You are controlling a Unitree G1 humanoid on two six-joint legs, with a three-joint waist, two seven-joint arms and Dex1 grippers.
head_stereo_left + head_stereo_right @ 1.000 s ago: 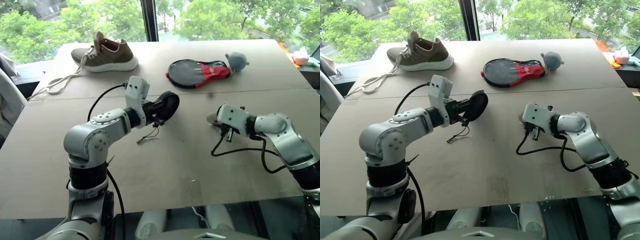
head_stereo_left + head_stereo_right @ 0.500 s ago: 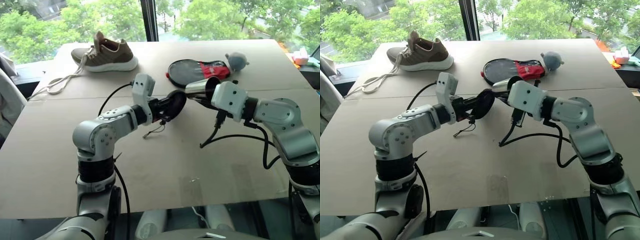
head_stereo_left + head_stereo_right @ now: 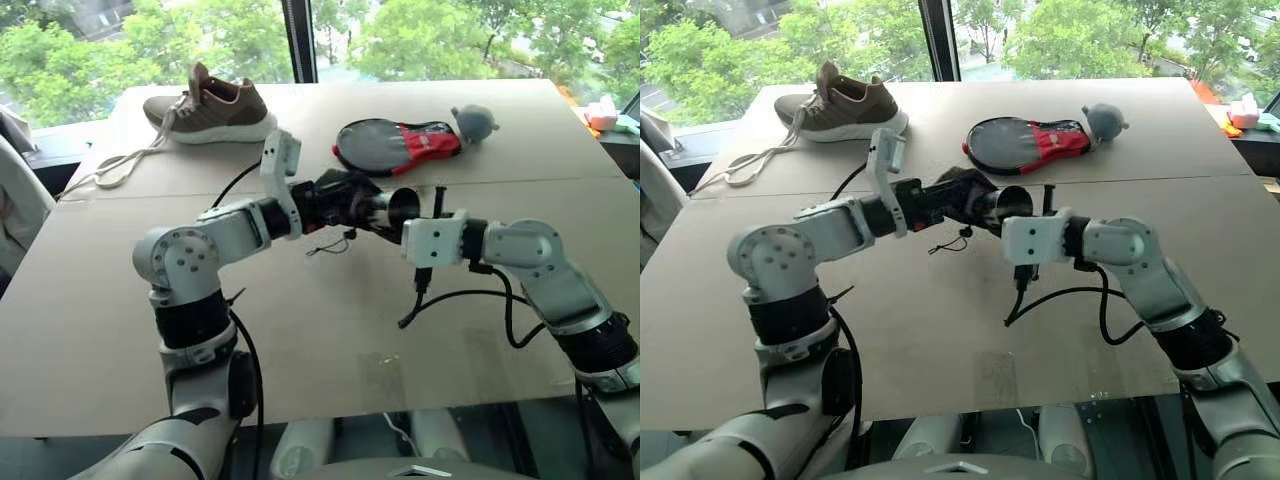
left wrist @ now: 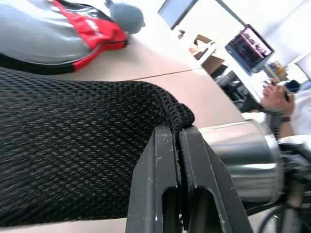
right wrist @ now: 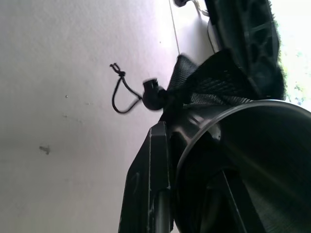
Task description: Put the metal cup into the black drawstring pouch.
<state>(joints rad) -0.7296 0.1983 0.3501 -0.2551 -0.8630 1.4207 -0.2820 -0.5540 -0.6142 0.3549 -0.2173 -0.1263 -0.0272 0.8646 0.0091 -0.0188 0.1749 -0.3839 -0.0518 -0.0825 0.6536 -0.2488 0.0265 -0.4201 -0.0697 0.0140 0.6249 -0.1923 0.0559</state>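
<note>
An office or lab: tall window (image 3: 300, 35) onto trees, lit computer monitor (image 4: 250, 42) (behind the table).

A wide tan table (image 3: 330, 330) is set before a large window (image 3: 200, 40), split by a dark vertical frame (image 3: 298, 40). Sunlit green trees (image 3: 420, 35) are seen through the glass. The tabletop is crossed by a seam. A monitor (image 4: 250, 42) is shown across the room in the left wrist view.

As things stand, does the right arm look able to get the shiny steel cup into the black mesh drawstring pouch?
Probably yes: the right gripper holds the steel cup right at the black mesh pouch, which the left gripper pinches by its rim; nothing lies between them.
</note>
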